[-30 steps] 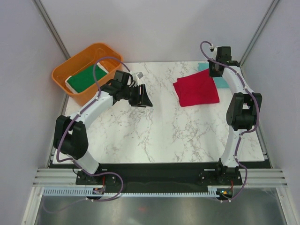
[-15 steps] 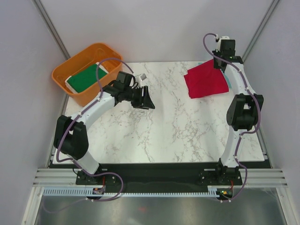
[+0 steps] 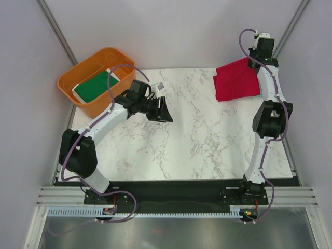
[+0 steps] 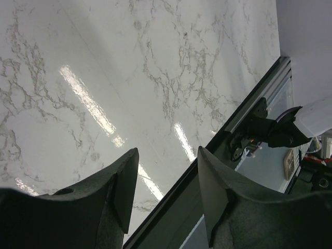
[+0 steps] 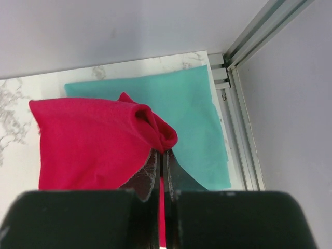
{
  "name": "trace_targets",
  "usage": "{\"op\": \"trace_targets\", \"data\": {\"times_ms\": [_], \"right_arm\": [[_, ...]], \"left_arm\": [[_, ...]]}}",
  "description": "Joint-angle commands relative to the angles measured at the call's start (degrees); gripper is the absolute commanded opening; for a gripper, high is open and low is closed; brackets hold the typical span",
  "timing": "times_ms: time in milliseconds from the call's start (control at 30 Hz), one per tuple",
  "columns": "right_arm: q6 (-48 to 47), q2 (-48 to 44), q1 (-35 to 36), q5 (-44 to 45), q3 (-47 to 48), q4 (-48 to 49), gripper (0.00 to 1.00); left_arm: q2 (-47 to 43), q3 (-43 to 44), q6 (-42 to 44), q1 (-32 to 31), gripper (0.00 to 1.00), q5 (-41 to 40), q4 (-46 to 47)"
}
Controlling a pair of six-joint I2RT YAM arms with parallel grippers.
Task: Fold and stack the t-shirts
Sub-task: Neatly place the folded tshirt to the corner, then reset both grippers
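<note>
My right gripper [image 5: 164,153] is shut on an edge of the folded bright red t-shirt [image 5: 88,142] and holds it at the table's far right corner [image 3: 236,80]. The shirt hangs over the folded teal t-shirt [image 5: 192,111], which lies flat against the right rail and is hidden under the red one in the top view. The dark green t-shirt with a white edge [image 3: 95,85] lies folded in the orange tub [image 3: 72,83] at the far left. My left gripper [image 4: 166,179] is open and empty, above bare marble left of the centre [image 3: 162,110].
The white marble table [image 3: 197,140] has a black front rail [image 4: 249,104] and aluminium framing along the right side [image 5: 244,135]. Grey walls close in the back and both sides.
My right gripper has carried the red t-shirt from the table's middle right back towards the far right corner, over the teal one. My left arm has shifted slightly right.
</note>
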Motion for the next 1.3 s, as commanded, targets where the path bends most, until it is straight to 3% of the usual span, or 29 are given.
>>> {"op": "trace_targets", "data": {"times_ms": [0, 200, 767, 800, 833, 933, 967, 1000, 1033, 1100, 1167, 1267], "right_arm": [[1.9, 6.83, -1.81, 0.45, 6.36, 3.11, 0.0], [4.01, 18.0, -4.61, 3.6, 14.46, 8.98, 0.0], [4.63, 19.14, -6.12, -0.35, 7.25, 26.12, 0.0], [4.54, 19.93, -6.12, 0.18, 7.86, 26.14, 0.04], [4.62, 21.85, -6.12, 0.36, 10.04, 26.05, 0.18], [4.62, 23.8, -6.12, 0.89, 13.13, 25.26, 0.44], [4.54, 23.2, -6.12, 0.54, 13.23, 24.04, 0.49], [5.06, 22.06, -6.12, -0.07, 12.79, 23.68, 0.55], [5.5, 18.48, -6.12, 0.09, 10.18, 23.42, 0.69], [7.25, 14.07, -5.68, 1.49, 6.74, 22.89, 0.8], [9.45, 8.53, -5.5, 2.73, 5.58, 16.61, 0.98], [15.68, -0.78, -4.54, 1.95, 2.17, 8.07, 0.98]], "left_arm": [[-2.44, -0.52, 2.59, -1.03, 0.57, 0.84, -0.1], [-1.48, -1.05, 2.86, -2.61, 0.58, 0.31, -0.1], [0.63, -1.14, 2.59, -4.54, 0.58, -2.86, -0.1], [0.89, -1.14, 2.59, -4.63, 0.58, -2.86, -0.18], [1.16, -1.05, 2.51, -4.63, 0.58, -2.68, -0.19], [1.69, -0.7, 2.51, -4.72, 0.58, -2.51, -0.18], [1.43, -0.44, 2.59, -4.72, 0.58, -2.59, -0.19], [1.08, -0.26, 2.59, -4.72, 0.58, -2.77, -0.19], [-0.32, -0.26, 2.68, -4.72, 0.58, -3.47, -0.1], [-2.08, 0.36, 2.86, -4.72, 0.58, -4.52, -0.1], [-5.07, 1.06, 3.3, -4.72, 0.59, -6.63, -0.01], [-9.01, 2.55, 4.17, -4.72, 0.59, -10.58, -0.01]]}}
